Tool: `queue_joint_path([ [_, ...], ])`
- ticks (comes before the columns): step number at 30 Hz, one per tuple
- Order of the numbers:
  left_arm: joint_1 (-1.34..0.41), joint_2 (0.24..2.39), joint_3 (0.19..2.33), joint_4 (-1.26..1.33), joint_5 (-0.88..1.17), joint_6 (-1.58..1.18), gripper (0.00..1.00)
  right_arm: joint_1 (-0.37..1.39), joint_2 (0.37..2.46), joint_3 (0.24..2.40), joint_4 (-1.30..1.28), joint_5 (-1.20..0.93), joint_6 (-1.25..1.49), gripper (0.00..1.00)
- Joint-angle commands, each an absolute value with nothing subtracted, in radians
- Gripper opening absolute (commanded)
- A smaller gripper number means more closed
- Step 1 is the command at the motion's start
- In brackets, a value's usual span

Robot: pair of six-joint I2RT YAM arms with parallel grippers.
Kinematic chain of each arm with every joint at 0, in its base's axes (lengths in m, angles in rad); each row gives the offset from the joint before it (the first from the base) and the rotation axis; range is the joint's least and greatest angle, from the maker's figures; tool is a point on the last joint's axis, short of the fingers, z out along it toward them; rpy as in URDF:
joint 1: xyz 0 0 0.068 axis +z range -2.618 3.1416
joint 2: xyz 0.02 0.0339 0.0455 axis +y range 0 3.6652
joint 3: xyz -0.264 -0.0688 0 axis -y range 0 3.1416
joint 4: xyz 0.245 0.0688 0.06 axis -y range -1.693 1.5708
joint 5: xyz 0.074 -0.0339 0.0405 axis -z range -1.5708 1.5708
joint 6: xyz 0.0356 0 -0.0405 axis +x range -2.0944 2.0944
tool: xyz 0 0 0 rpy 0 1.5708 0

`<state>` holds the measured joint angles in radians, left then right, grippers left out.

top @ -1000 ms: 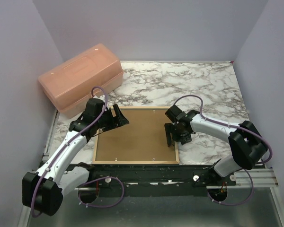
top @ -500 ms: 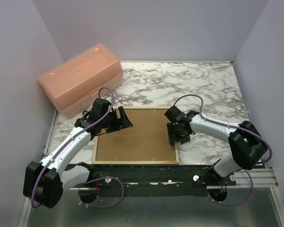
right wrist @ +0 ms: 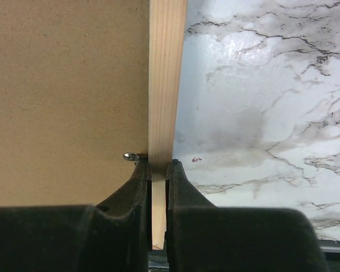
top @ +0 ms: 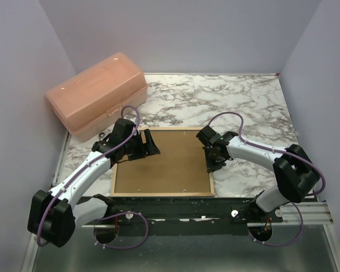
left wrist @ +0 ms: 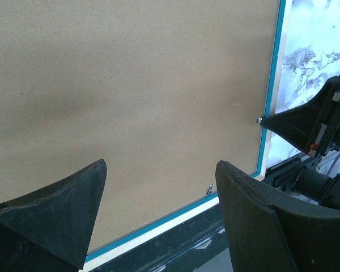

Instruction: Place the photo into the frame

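— What is in your right pincer (right wrist: pixel 158 166)?
— The thin, pale wooden rail of the frame (right wrist: pixel 167 68), pinched tight between its fingers. My left pincer (left wrist: pixel 160 165) stands wide open and empty; the flat, matte brown board (left wrist: pixel 130 85) lies under it.

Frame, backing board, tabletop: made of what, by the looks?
Frame: pale bare wood, straight grain visible, teal-blue paint on an edge. Backing board: matte brown fibreboard probably, speckled, no grain. Tabletop: glossy marble pattern, likely a printed laminate; can't confirm.
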<state>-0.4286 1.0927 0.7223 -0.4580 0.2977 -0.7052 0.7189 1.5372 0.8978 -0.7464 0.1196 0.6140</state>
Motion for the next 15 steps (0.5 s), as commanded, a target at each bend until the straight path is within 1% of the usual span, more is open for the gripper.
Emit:
queue_joint_path([
  [1,-0.439,1.091,0.733,-0.49,0.248,-0.688,0.79,0.724,1.555,0.907,-0.735,0.205,0.614,0.09],
  [2,-0.442,1.09,0.735,-0.498,0.239,-0.682,0.79,0.723,1.548,0.908,-0.735,0.203,0.615,0.16],
  [5,-0.446,1.089,0.744,-0.518,0.217,-0.67,0.79,0.724,1.525,0.91,-0.735,0.196,0.616,0.43],
  [7,-0.449,1.091,0.746,-0.519,0.213,-0.666,0.8,0.724,1.509,0.908,-0.731,0.187,0.619,0.55],
  [9,-0.452,1.098,0.749,-0.518,0.213,-0.664,0.79,0.724,1.498,0.904,-0.721,0.176,0.622,0.6],
  [13,-0.465,1.119,0.759,-0.513,0.216,-0.664,0.79,0.709,1.517,0.912,-0.709,0.165,0.623,0.6],
  [15,-0.474,1.133,0.765,-0.51,0.215,-0.664,0.79,0.697,1.53,0.919,-0.694,0.155,0.618,0.58],
])
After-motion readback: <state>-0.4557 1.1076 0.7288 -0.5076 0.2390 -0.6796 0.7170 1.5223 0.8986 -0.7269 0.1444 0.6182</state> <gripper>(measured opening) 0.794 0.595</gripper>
